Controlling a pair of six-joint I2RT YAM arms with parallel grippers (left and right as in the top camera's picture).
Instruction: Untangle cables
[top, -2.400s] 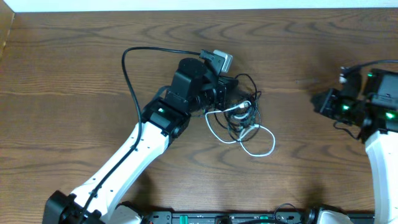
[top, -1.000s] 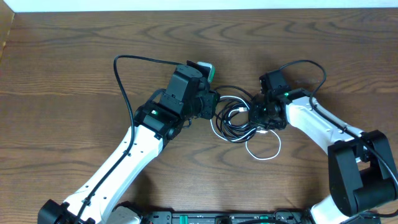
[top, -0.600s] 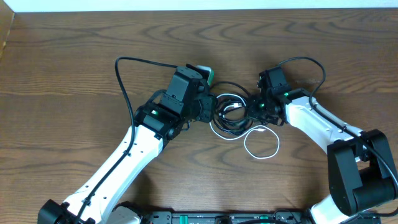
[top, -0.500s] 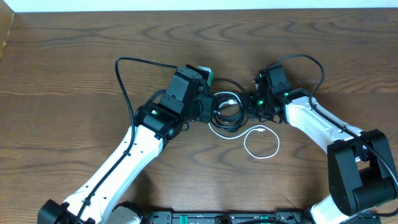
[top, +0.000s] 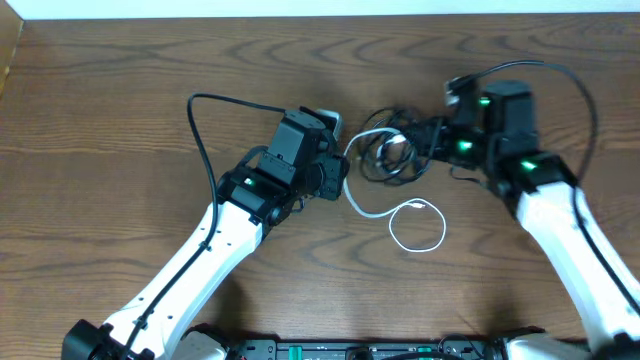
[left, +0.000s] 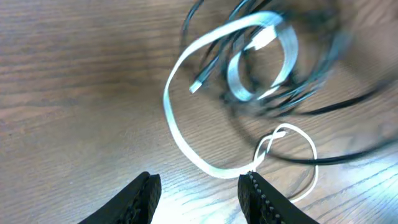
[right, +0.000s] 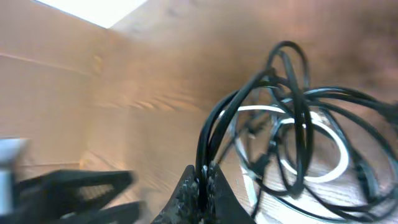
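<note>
The cables (top: 388, 153) are a loose bundle of thin black cords and one white cord, lifted and blurred between the two arms. My right gripper (top: 432, 140) is shut on a few black strands (right: 202, 177) at the bundle's right side, and the coils (right: 292, 143) hang beyond its fingers. The white cord (top: 415, 225) trails down from the bundle to a loop lying on the table. My left gripper (top: 345, 178) stands open just left of the bundle. Nothing is between its fingers (left: 140, 199), and the white cord (left: 186, 146) curves past right in front of them.
The left arm's thick black lead (top: 197, 115) arches over the table at the left. The right arm's lead (top: 575, 85) loops at the far right. The table's back edge (top: 300, 10) runs along the top. My left gripper (right: 68, 186) shows blurred in the right wrist view.
My right gripper has shut on black strands and pulled the bundle up and to the right. The white cord has drawn out, its loop still on the table. The left gripper has opened.
</note>
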